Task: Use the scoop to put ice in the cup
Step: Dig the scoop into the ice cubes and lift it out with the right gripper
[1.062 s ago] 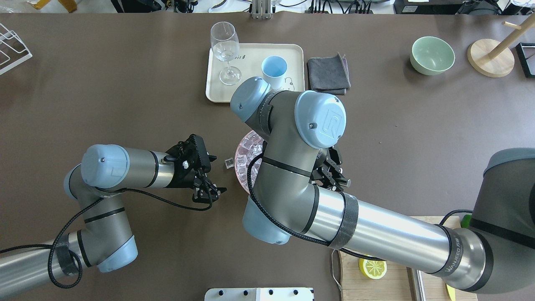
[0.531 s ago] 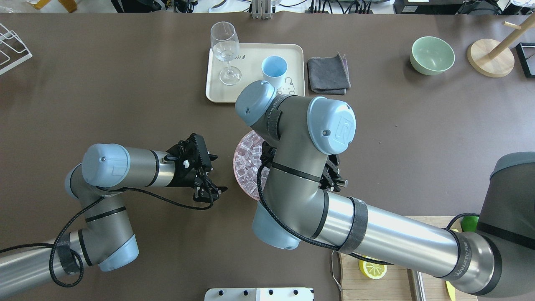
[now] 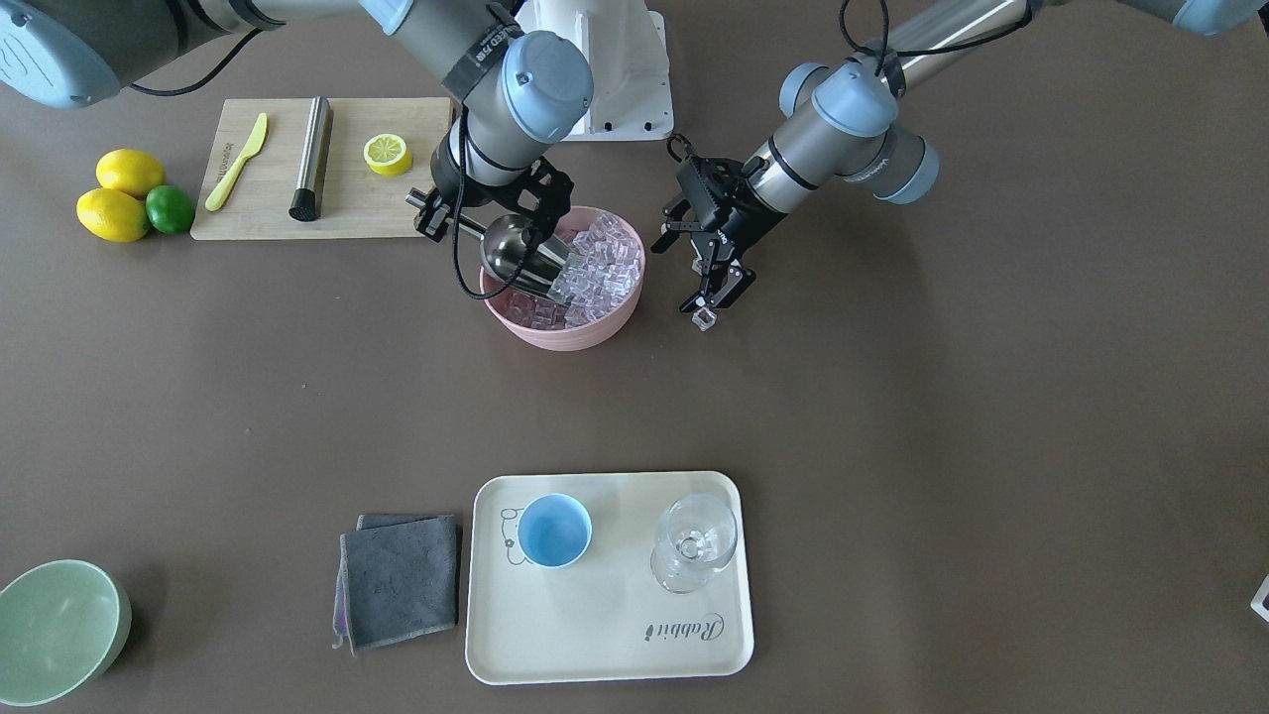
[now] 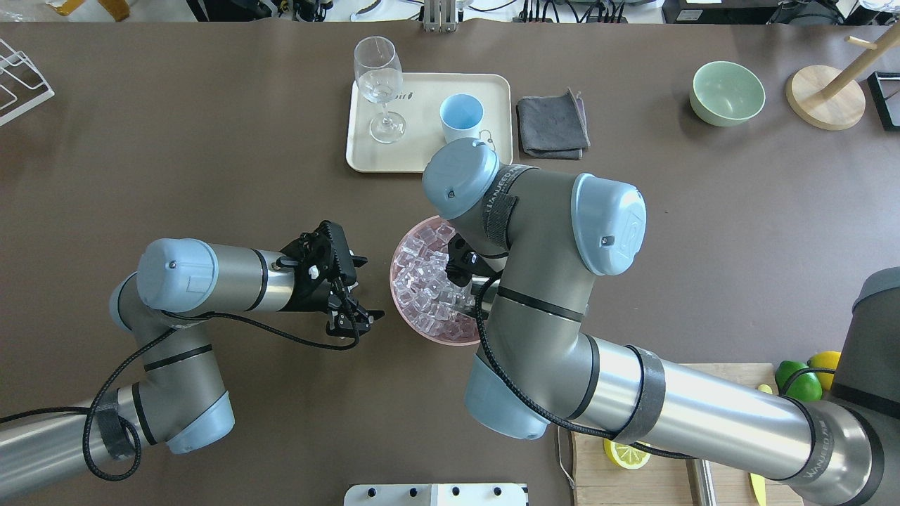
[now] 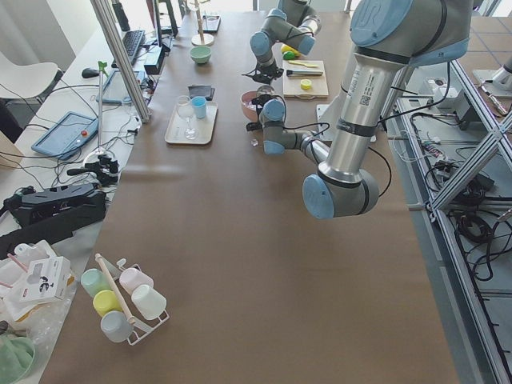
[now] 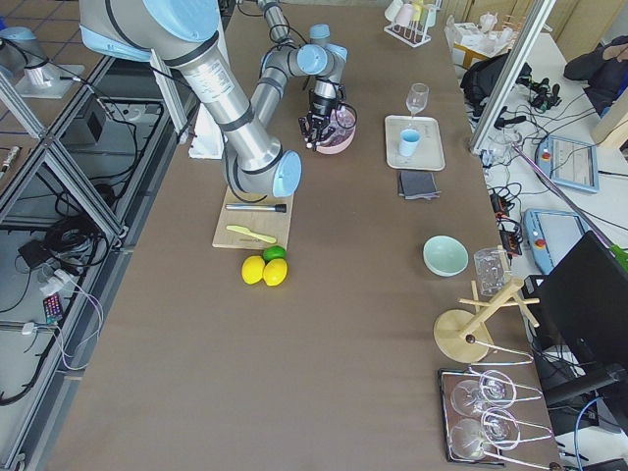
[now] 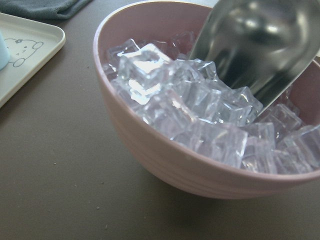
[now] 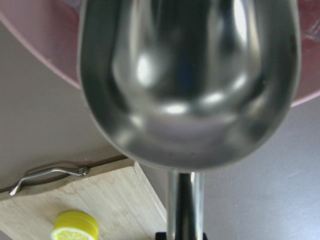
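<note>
The pink bowl is heaped with clear ice cubes, also seen in the overhead view and the left wrist view. My right gripper is shut on the handle of the steel scoop. The scoop's trough is empty and tilted into the bowl, its mouth against the ice. My left gripper is open and empty, low beside the bowl. One loose cube lies on the table at its fingertips. The light-blue cup stands empty on the cream tray.
A stemmed glass shares the tray. A grey cloth lies beside it, and a green bowl stands further off. A cutting board behind the pink bowl holds a lemon half, a yellow knife and a steel cylinder. Lemons and a lime lie beside it.
My right arm has swung toward the overhead view's right, uncovering more of the ice bowl. The bowl has slid slightly left. The loose cube beside the bowl no longer shows overhead. The left arm barely moved.
</note>
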Controlling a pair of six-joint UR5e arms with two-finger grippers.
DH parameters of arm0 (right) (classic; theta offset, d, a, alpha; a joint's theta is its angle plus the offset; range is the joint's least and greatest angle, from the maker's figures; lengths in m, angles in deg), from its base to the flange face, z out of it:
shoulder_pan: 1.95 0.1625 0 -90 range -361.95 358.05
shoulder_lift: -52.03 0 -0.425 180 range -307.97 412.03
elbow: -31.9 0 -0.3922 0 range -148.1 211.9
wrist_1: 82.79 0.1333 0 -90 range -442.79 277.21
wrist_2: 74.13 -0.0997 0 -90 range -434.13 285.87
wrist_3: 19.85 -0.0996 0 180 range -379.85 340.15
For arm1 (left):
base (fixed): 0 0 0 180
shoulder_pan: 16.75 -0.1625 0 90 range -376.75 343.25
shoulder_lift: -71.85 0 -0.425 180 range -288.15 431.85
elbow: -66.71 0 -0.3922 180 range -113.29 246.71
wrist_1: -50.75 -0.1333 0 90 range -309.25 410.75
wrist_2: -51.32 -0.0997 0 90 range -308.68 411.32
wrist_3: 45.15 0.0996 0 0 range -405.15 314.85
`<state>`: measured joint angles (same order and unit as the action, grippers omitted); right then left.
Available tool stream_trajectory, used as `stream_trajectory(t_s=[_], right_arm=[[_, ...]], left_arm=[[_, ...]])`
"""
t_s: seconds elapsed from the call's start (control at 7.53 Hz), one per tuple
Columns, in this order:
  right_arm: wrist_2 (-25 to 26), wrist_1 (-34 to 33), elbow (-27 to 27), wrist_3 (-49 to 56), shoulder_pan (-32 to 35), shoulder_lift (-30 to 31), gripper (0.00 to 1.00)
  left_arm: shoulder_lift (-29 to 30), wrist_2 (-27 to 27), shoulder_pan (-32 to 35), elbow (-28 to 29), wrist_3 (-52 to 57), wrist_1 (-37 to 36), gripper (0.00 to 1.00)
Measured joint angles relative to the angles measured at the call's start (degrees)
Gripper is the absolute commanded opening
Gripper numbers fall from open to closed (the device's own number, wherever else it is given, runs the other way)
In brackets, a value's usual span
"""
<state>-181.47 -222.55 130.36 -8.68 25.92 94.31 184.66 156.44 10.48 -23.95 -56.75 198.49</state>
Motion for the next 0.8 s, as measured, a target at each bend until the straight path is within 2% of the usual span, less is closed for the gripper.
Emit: stream_trajectory(t_s=[0.8], right_arm=[[-0.46,10.29,3.63,0.67,0.0,5.43,0.0]], left_arm=[[-0.05,0.0,0.38,-0.14,0.0,0.0,0.99]])
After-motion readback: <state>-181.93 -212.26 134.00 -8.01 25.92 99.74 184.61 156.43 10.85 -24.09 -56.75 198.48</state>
